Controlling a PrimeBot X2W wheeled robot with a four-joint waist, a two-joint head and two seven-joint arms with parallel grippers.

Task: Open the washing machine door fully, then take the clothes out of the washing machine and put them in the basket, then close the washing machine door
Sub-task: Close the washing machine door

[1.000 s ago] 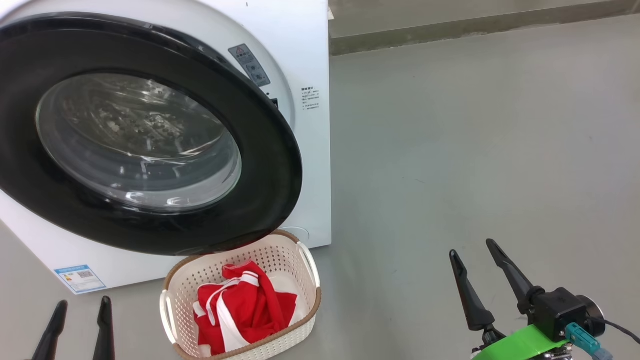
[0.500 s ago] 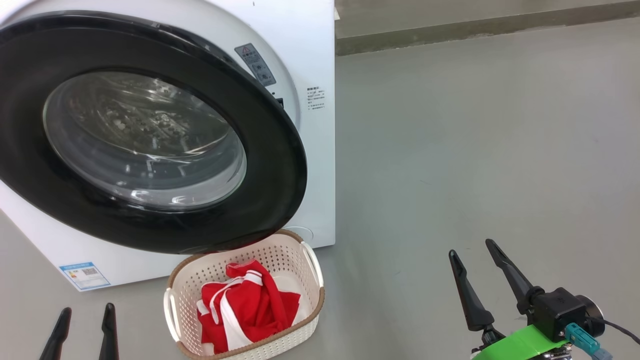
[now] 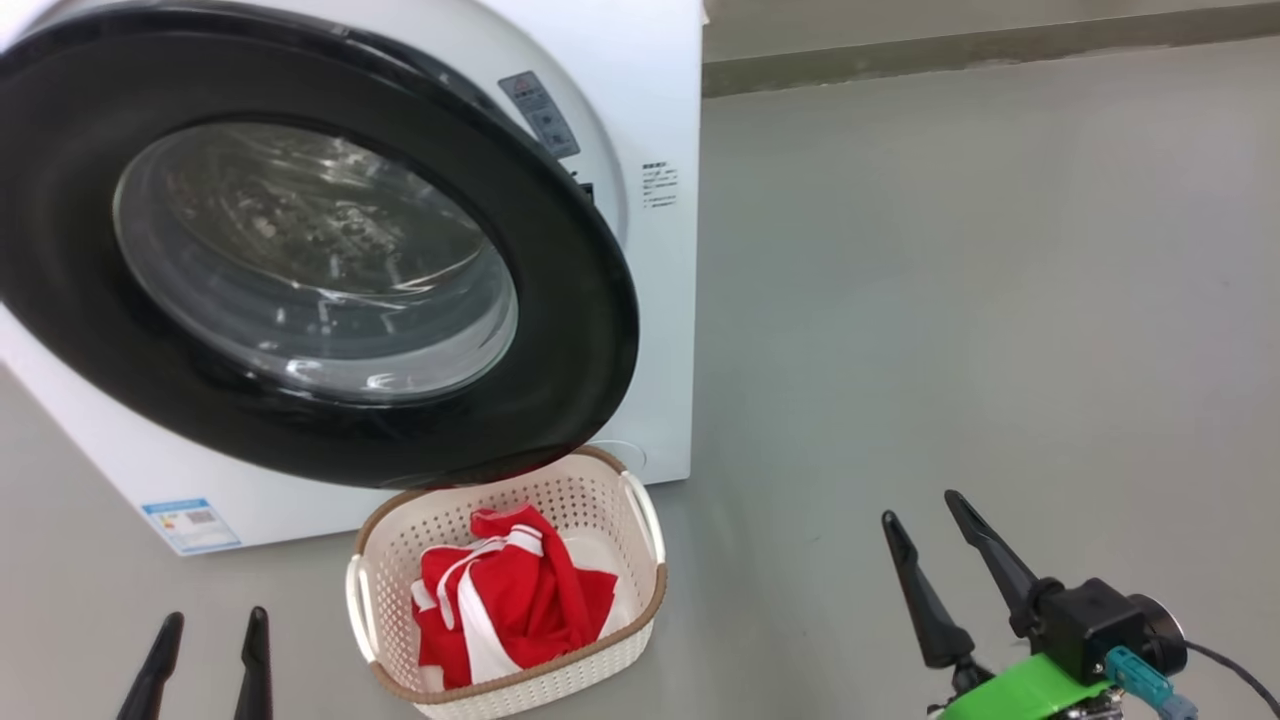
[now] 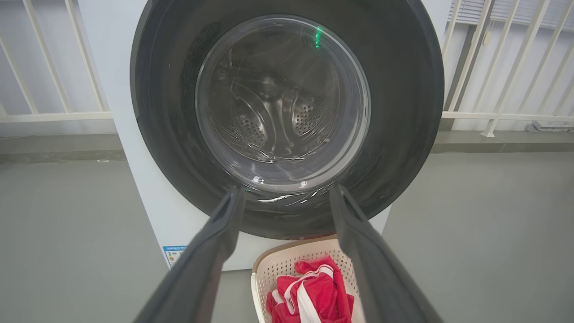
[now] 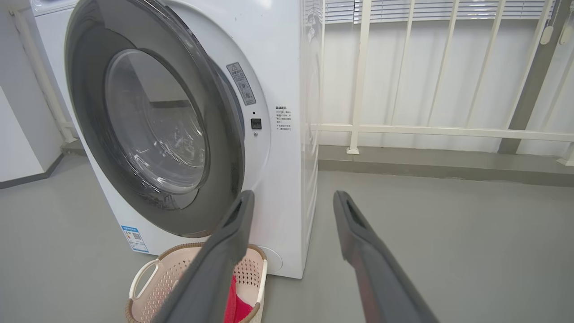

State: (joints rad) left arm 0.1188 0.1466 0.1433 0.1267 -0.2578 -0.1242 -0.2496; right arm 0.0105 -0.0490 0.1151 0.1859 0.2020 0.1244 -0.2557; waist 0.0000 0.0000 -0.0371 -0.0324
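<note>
The washing machine stands at upper left. Its door has a black rim and a glass bowl and hangs ajar, its right edge off the white front. Through the glass the left wrist view shows the steel drum behind the door. In front, under the door's lower edge, is the basket with the red-and-white clothes inside. My left gripper is open and empty, left of the basket. Well to the basket's right, my right gripper is also open and empty.
Grey floor spreads to the right of the machine. A low grey kerb and a white railing run behind it. A blue label sits low on the machine's front.
The camera has moved, shifting the machine and basket right in the head view. The right gripper sits a little further left and lower, its fingers slightly closer together. Basket and clothes are unmoved.
</note>
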